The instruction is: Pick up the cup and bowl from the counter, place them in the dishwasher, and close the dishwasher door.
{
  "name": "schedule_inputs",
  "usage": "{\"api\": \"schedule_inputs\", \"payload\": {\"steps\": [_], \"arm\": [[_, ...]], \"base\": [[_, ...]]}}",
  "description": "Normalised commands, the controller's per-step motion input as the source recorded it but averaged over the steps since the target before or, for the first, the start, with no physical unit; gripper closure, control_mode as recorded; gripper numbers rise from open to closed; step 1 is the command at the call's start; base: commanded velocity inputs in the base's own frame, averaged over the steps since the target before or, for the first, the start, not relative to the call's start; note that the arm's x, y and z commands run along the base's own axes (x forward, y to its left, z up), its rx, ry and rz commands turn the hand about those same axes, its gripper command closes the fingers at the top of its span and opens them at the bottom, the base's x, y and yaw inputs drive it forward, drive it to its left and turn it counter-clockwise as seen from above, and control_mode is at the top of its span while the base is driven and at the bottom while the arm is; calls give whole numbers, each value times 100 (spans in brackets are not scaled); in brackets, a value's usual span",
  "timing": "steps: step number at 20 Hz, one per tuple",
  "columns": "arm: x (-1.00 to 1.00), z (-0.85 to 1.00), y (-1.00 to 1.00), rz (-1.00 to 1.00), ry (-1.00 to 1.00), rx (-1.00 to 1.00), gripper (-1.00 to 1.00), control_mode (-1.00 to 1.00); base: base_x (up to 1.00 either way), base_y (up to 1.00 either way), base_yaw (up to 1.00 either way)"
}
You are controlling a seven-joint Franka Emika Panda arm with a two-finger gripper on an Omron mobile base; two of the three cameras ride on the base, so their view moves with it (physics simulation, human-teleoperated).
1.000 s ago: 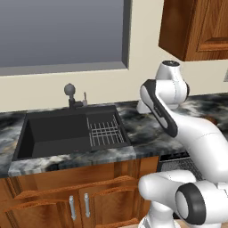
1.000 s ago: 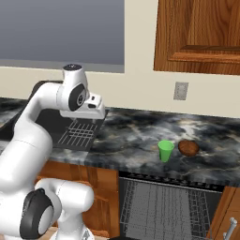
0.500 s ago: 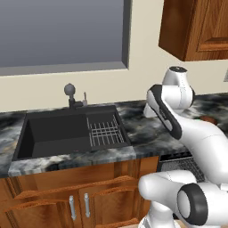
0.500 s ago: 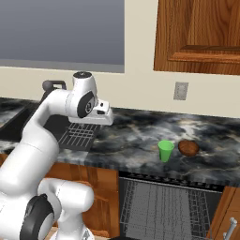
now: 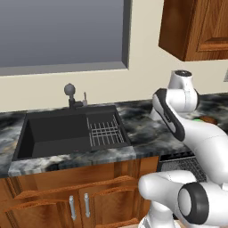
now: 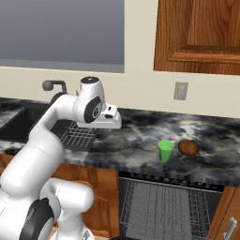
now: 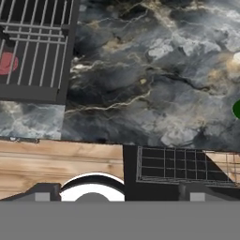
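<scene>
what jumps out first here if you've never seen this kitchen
The bright green cup stands out on the dark marbled counter, with the brown bowl close beside it. Below them the dishwasher is open, its grey wire rack showing. The white arm's gripper hangs above the counter near the sink.

Green tapered cup [image 6: 165,151]: upright on dark marbled counter [image 6: 136,136], nr its front edge. Reddish-brown bowl [image 6: 188,147]: just beside cup, on its right in right base view, apart from it. Dishwasher [image 6: 164,206]: under counter below both, open, grey wire rack [image 6: 159,211] exposed. Door not discernible.
</scene>
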Motion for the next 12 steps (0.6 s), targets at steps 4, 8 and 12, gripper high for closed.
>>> {"api": "schedule_inputs", "payload": {"steps": [4, 8, 12], "arm": [[0, -13, -29, 0, 0, -6, -100, -100], [0, -10, -31, 0, 0, -5, -100, -100], [0, -8, -29, 0, 0, -2, -100, -100]], "base": [[0, 0, 0], [0, 0, 0], [0, 0, 0]]}}
